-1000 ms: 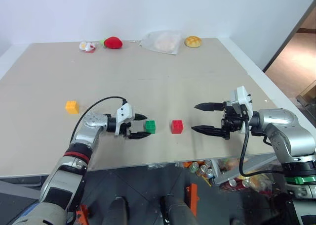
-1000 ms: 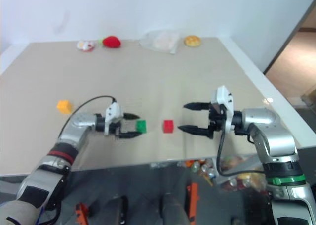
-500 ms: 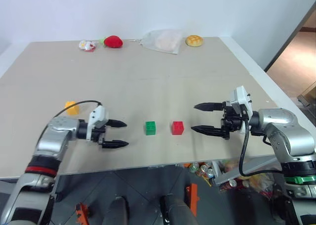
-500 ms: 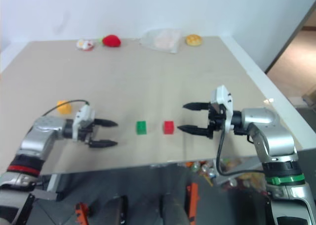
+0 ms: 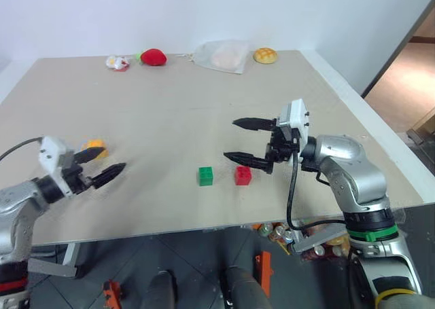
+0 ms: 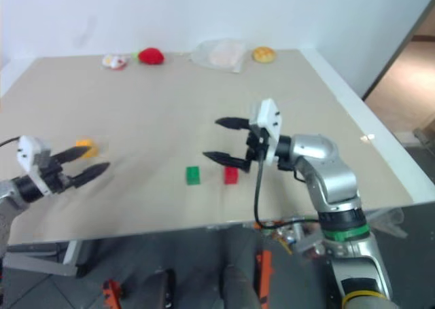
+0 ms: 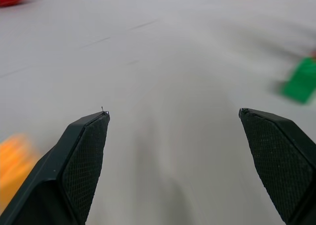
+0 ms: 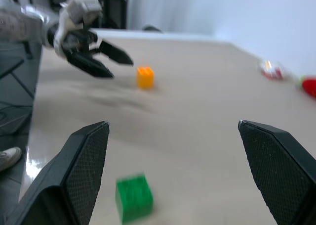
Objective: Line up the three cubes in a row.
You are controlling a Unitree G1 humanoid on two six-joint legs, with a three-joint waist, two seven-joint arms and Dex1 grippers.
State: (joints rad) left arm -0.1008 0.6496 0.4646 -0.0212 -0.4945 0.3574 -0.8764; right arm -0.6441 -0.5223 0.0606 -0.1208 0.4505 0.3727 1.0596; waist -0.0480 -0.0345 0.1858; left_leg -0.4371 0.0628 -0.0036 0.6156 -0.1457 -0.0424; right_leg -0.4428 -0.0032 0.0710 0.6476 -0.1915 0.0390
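Note:
A green cube point(image 5: 206, 176) and a red cube point(image 5: 242, 175) sit side by side near the table's front edge, a small gap between them. Far to the left lies the yellow-orange cube point(image 5: 95, 146), also seen from the right wrist as the yellow-orange cube point(image 8: 144, 77). My left gripper point(image 5: 112, 158) hovers open just in front of it, empty, pointing right. My right gripper point(image 5: 230, 139) is open and empty, raised above and slightly behind the red cube, fingers pointing left. The green cube point(image 8: 133, 198) lies below between its fingertips; the green cube point(image 7: 300, 81) also shows beyond the left fingers.
Along the table's far edge lie a red strawberry plush point(image 5: 155, 56), a small white-and-red item point(image 5: 117, 63), a clear plastic bag point(image 5: 223, 56) and a tan bun toy point(image 5: 266, 56). The front table edge point(image 5: 204, 227) runs close below the cubes.
My left gripper has let the green cube stand and swung far left to the yellow-orange cube. My right gripper has moved left and up, over the red cube.

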